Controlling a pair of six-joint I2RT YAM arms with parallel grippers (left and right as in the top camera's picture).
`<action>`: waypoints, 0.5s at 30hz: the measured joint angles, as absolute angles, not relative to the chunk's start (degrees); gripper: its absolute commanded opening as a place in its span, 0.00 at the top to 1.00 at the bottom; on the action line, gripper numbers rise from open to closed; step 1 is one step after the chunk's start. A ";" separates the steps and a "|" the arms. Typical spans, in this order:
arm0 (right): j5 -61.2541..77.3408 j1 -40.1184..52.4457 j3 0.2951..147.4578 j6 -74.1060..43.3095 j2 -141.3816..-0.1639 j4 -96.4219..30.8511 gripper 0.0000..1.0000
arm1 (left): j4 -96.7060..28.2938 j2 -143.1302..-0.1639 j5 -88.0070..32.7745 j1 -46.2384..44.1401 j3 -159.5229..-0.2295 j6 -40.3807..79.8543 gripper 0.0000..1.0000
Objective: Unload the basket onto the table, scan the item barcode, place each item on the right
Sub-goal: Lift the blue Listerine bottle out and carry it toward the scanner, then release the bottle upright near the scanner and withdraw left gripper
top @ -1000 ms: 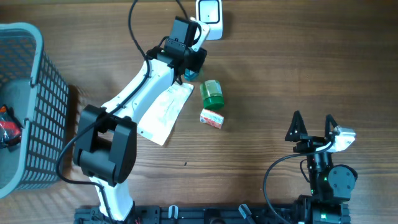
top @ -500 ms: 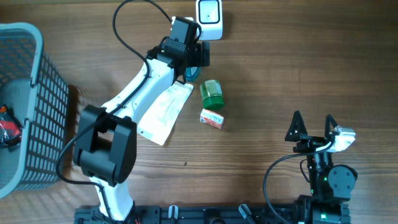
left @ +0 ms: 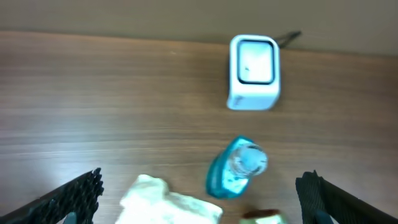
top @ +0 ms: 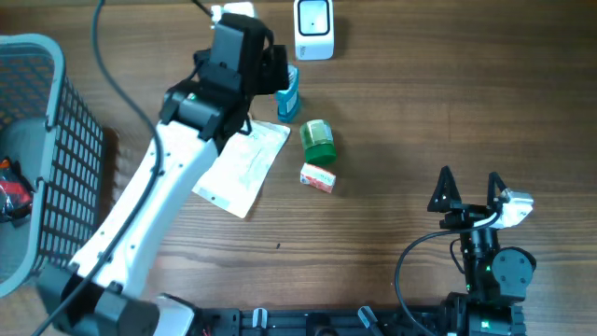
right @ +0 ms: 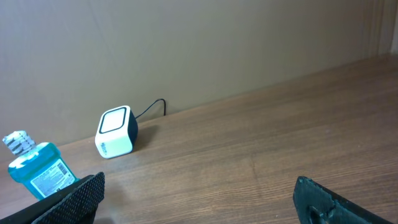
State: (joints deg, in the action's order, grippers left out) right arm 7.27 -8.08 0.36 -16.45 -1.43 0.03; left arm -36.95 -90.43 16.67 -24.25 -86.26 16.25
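The white scanner (top: 313, 28) stands at the table's far edge, also seen in the left wrist view (left: 254, 71) and the right wrist view (right: 115, 132). A blue mouthwash bottle (top: 289, 93) stands free on the table just in front of it. My left gripper (top: 277, 73) hovers high above the bottle (left: 239, 168), open, with nothing between its fingers (left: 74, 196). Near the front right my right gripper (top: 469, 191) rests open and empty, and the bottle (right: 37, 168) shows at the left of its view.
A green jar (top: 318, 140), a small red-and-white box (top: 317, 177) and a white pouch (top: 244, 168) lie near the bottle. A grey basket (top: 42, 112) with a red item inside stands at the left edge.
My left gripper has opened and let go of the blue bottle, which now stands on the table. The left arm has risen and drawn back to the left. The right arm has not moved.
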 measured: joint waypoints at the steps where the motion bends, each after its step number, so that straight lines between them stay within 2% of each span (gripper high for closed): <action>1: 7.27 -8.08 0.36 -16.45 -1.43 0.03 0.00 | -37.30 -89.32 18.20 -24.25 -86.26 16.27 0.00; 8: 7.25 -8.08 0.36 -16.45 -1.43 0.03 0.00 | -35.94 -85.89 29.58 -24.25 -86.26 16.25 0.00; 15: 7.27 -8.05 0.36 -16.45 -1.43 0.03 0.00 | -32.10 -82.74 33.19 -24.18 -86.26 16.27 0.00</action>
